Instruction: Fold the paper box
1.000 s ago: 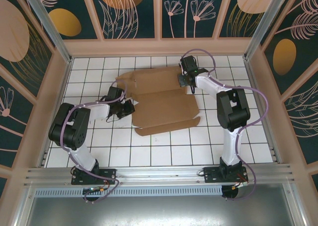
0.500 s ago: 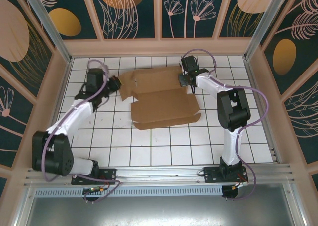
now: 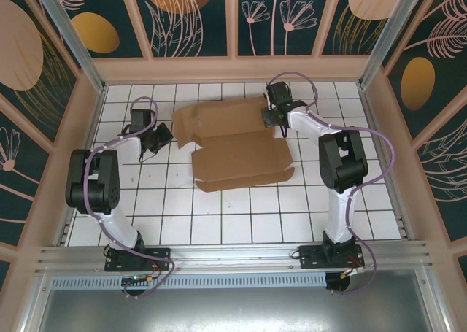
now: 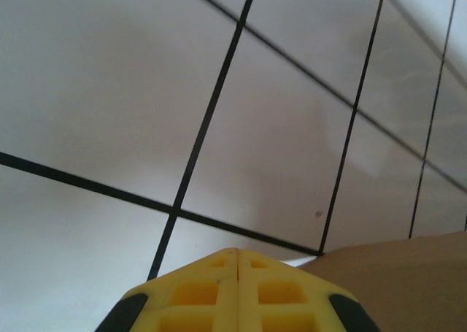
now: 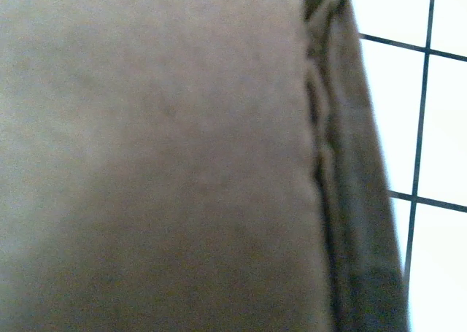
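White tiles with black grid lines cover the table [image 3: 241,215] inside our walled booth. About mid-table the paper box [image 3: 241,157] lies as a partly folded brown sheet with its right side raised and its left flap spread out. We see the left gripper [image 3: 165,136] low over the tiles just off the sheet's left edge. On its wrist camera the yellow fingers [image 4: 190,295] are pressed together with a cardboard corner beside them. Further back, the right gripper [image 3: 275,119] is above the table at the sheet's raised far right part and closed up narrow. We can't tell if it's pinching any cardboard. Flowery wall panels [image 3: 197,18] stand behind.
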You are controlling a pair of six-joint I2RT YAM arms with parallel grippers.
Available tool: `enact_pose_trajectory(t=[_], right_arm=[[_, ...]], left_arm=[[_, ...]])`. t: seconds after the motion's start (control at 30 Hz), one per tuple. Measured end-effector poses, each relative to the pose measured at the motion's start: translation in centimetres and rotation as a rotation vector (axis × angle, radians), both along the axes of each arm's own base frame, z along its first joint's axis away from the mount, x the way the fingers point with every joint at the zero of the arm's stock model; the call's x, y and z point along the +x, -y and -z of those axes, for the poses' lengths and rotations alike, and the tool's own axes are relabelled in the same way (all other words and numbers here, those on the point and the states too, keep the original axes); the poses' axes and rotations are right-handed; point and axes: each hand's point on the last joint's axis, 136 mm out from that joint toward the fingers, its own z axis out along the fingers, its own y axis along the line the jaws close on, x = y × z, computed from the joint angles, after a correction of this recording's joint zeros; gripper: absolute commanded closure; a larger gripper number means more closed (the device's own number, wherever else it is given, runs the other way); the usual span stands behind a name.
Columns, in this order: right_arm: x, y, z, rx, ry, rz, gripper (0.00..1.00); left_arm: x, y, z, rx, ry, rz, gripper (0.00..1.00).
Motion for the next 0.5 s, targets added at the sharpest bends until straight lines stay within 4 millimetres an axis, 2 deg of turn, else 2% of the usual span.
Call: enact_pose_trajectory(t=[0.13,0.4,0.5], right_arm=[[0.0,-0.2,0.0,0.008,-0.002,-0.006,1.0],[-0.1,-0.3,0.0,0.01,-0.006,-0.011,1.0],[-0.2,-0.4,0.0,0.01,-0.006,-0.012,1.0]], left_arm=[[0.4,1.4,-0.6,-0.04,0.037,0.069,0.85],[2.4,5.9,-4.9,-0.053,0.183,0.23,0.77],[2.4,7.8,-6.0,-0.063,0.219,0.286,0.75]])
